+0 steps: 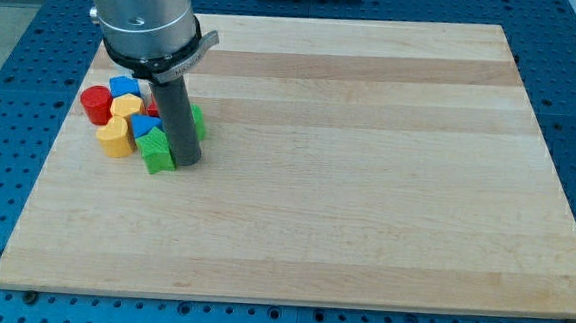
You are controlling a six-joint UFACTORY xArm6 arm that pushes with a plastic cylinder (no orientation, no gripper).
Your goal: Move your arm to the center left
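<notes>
My tip (189,161) sits on the desk (367,186) at the left side, about mid-depth, touching the right edge of a block cluster. No fingers on this rig: only a bare rod, holding nothing.

Cluster: red cylinder (95,103) far left; blue block (124,85) behind; two yellow blocks (115,136), (126,108); a small blue block (144,125); green block (155,150) just left of the tip; another green block (198,123) partly hidden behind the rod.

Judgement: the tip is near center left already. Little remains, perhaps a short slide left, which would shove the blocks.
</notes>
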